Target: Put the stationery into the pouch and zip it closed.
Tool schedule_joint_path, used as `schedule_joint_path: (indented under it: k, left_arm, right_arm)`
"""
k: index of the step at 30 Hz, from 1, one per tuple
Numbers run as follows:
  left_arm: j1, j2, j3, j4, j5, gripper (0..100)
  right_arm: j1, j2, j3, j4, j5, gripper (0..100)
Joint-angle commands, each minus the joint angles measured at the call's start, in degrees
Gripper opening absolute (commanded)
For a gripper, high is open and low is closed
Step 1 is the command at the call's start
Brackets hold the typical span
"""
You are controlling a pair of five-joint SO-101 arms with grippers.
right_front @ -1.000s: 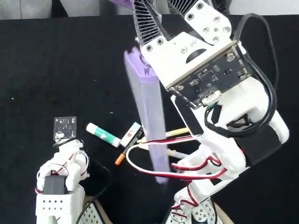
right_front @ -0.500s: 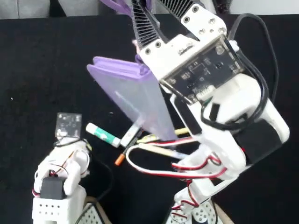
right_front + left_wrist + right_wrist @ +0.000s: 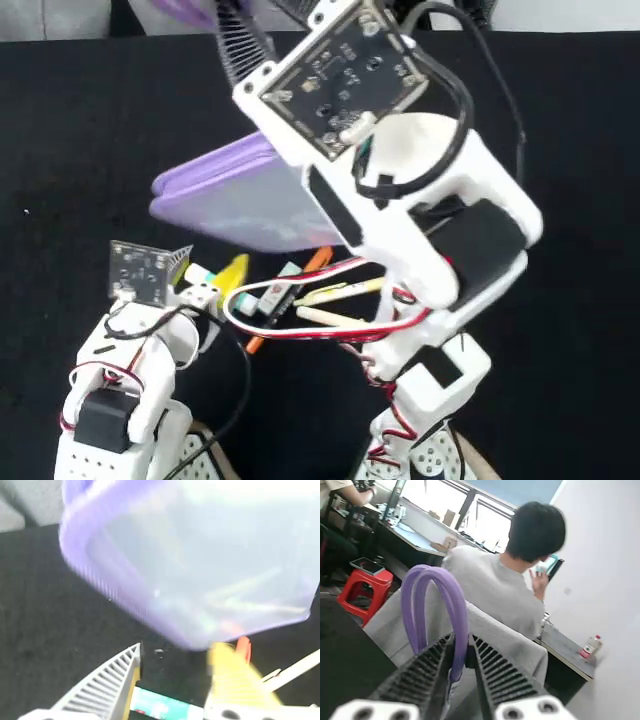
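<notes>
the right tool [image 3: 463, 652] is clenched on the purple loop [image 3: 436, 597] of the pouch [image 3: 235, 200]. the loop stands up between its two dark ribbed fingers [image 3: 420, 675]. the pouch is purple and half transparent, and it hangs in the air above the black desk [image 3: 90, 130], tilted. the right arm is raised high over the pouch.

just below the pouch the left tool [image 3: 177, 655] is released. its white finger [image 3: 112, 682] and its yellow finger [image 3: 232, 680] stand well apart and point toward the underside of the pouch. a green and white glue stick [image 3: 160, 707] shows between these two fingers near their base; i cannot tell if they touch it.

under the near edge of the pouch, an orange pen [image 3: 318, 259] and two cream pencils [image 3: 335, 292] lie close together on the desk. the red and white cables [image 3: 300, 335] of the right arm partly hide them.
</notes>
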Motion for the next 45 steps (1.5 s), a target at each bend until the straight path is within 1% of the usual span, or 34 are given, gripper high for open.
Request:
schedule_joint_path:
  k: [1, 4, 7, 11, 19, 23, 26, 32, 36, 39, 43, 45]
  left_arm:
    - [-2.4, 0.0, 3.3, -1.0, 7.5, 33]
    - [-5.7, 0.0, 7.6, -1.1, 7.6, 33]
    - [-9.5, 0.0, 9.0, -2.9, 8.2, 33]
    - [-12.7, 0.0, 10.2, -5.3, 8.2, 33]
    - [-12.8, 0.0, 10.9, -5.5, 8.2, 33]
    - [-12.9, 0.0, 11.0, -5.5, 8.2, 33]
    - [-12.9, 0.0, 11.0, -5.5, 8.2, 33]
    - [-12.7, 0.0, 11.0, -5.5, 8.2, 33]
    - [-8.5, 0.0, 11.0, -5.0, 8.2, 33]
    - [-5.7, 0.0, 11.1, -5.0, 8.2, 33]
    - [-3.6, 0.0, 10.6, -4.9, 8.4, 33]
    - [-2.0, 0.0, 10.2, -5.0, 11.6, 33]
  right_arm:
    - [-1.5, 1.4, -0.2, -2.5, -0.5, 1.1]
    - [0.8, 2.3, -0.5, -3.2, -0.3, 1.1]
    - [3.7, 2.2, 0.0, -5.6, -0.3, 1.1]
    - [8.9, 1.9, -0.6, -7.8, -0.4, 1.1]
    - [19.5, 1.9, -0.7, -9.1, -0.3, 1.1]
    - [22.4, 1.9, -0.5, -10.9, -0.4, 1.1]
    - [20.7, 1.9, -0.2, -7.5, -0.5, 1.1]
    - [10.5, 2.6, 0.0, 1.1, -0.5, 1.1]
    - [5.0, 4.1, 0.0, 1.8, -0.6, 1.1]
    - [3.3, 6.2, -0.2, 1.8, -0.6, 1.1]
    - [3.0, 8.8, -0.6, 1.8, -0.6, 1.1]
    - [3.2, 9.5, -0.6, 1.8, -0.6, 1.1]
